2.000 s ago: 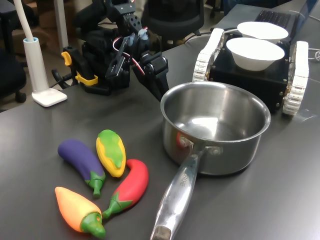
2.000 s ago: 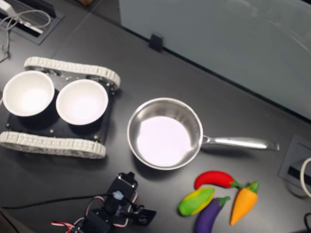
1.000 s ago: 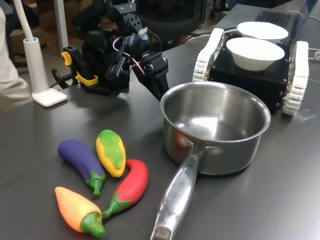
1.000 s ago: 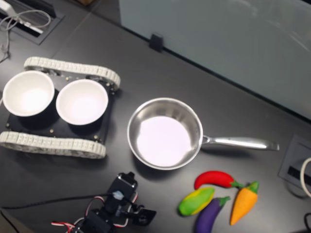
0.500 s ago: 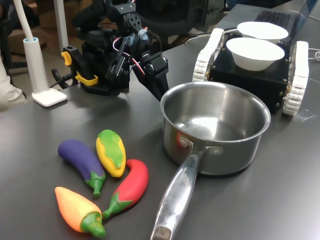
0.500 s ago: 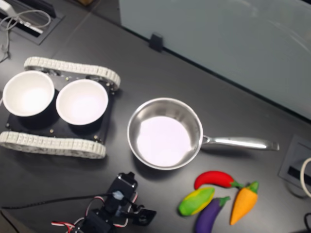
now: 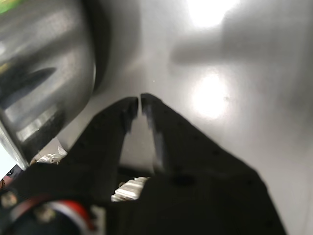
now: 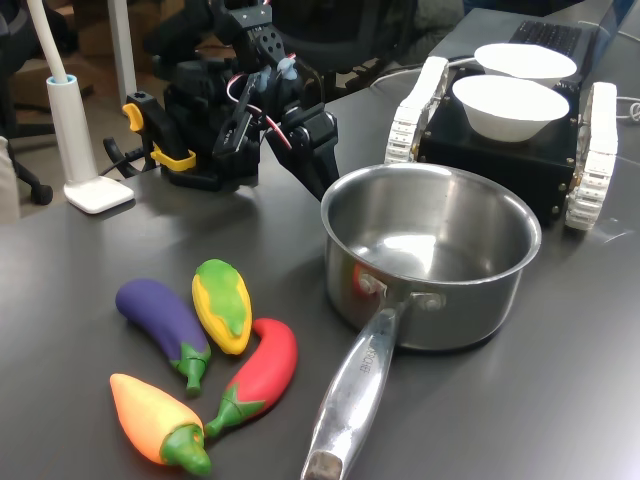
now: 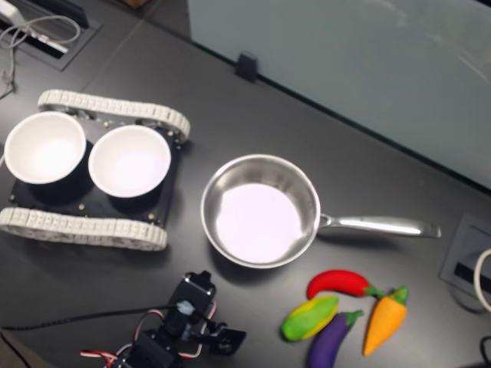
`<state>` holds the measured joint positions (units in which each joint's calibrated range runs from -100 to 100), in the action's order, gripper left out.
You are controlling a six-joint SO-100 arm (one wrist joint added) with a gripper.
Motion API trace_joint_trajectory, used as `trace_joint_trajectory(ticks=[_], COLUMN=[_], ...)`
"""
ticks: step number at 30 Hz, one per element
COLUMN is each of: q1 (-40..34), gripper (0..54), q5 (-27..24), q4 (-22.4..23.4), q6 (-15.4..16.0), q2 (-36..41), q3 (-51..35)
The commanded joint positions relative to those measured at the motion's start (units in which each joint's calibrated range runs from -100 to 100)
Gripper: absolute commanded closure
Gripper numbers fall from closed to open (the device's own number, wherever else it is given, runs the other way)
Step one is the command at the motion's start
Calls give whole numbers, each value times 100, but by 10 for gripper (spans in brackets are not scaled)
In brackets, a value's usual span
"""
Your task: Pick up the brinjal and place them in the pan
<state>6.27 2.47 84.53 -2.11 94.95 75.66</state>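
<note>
Purple brinjal (image 8: 163,322) lies untouched on the table; our gripper (image 7: 140,101), jaws nearly closed on nothing, sits beside the empty pan (image 8: 505,290). Everything remains.

— How is the light?
— Bright overhead light; in the wrist view it throws white glare patches on the counter (image 7: 210,93), and the tool (image 7: 141,102) is blurred and dark.
— And the exterior views?
— Both are evenly lit; the pan (image 9: 259,211) floor is washed out white in the second.

4 toy vegetables (image 8: 205,365), 1 pan (image 8: 430,262), 2 bowls (image 8: 510,100)
</note>
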Motion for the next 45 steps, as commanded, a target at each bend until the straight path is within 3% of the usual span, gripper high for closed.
trace_joint_trajectory(ticks=[1, 24, 27, 28, 30, 45], q1=[176, 72, 141, 290, 405, 623], gripper=[522, 536, 536, 536, 536, 536], q5=[-54, 112, 137, 215, 239, 337], q4=[-270, -193, -74, 157, 165, 353], q6=[-32, 10, 85, 278, 497, 489], q2=[58, 58, 58, 58, 58, 58], q3=[-164, -192, -328, -510, -510, -764])
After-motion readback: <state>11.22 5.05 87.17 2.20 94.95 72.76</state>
